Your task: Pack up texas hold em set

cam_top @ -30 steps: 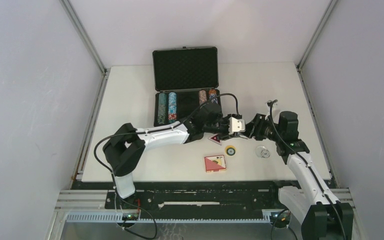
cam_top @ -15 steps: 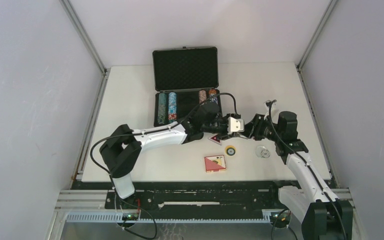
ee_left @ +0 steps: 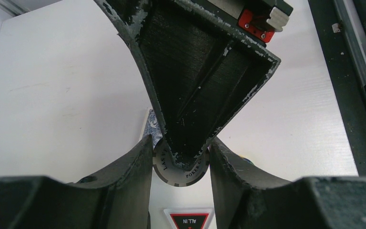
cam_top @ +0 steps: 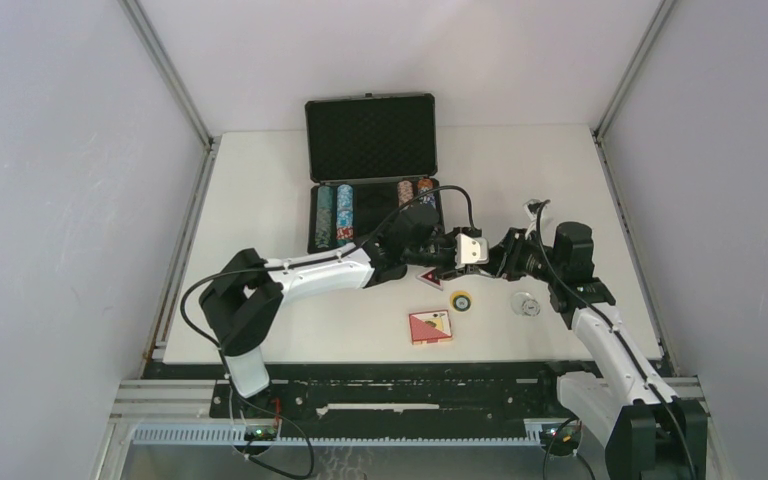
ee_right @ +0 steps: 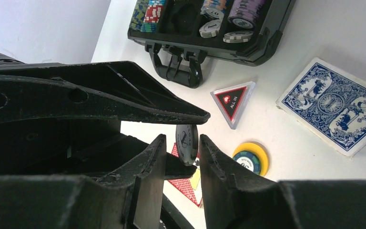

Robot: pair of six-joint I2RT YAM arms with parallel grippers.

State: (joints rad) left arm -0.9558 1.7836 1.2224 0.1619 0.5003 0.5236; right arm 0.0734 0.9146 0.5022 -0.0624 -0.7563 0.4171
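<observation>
Nearest on the white surface (cam_top: 260,250) lies a red card deck (cam_top: 430,327), flat and patterned; the right wrist view shows only a corner of it, behind the fingers. Just beyond it sit a yellow-rimmed round chip (cam_top: 460,300) and, to the right, a small clear round piece (cam_top: 526,303) too faint to identify. A triangular button (ee_right: 233,100) with a red-and-black face and clear edges lies flat beyond the yellow chip.

Above these things the two arms meet. The left end effector (ee_left: 181,157) is clamped across the rim of a grey poker chip (ee_left: 181,174), whose edge lettering is partly covered. The scuffed black fingers of the right end effector (ee_right: 182,139) stand on either side of the chip's faces, with a sliver of gap at one finger, so they are not seen pinching it.

A blue card deck (ee_right: 336,105) lies flat, hidden under the arms from above.

Farthest away, the black briefcase (cam_top: 371,137) stands open, its lid lined with egg-crate foam. Rows of chips (cam_top: 335,215) fill the outer slots, and its handle (ee_right: 178,67) faces near.
</observation>
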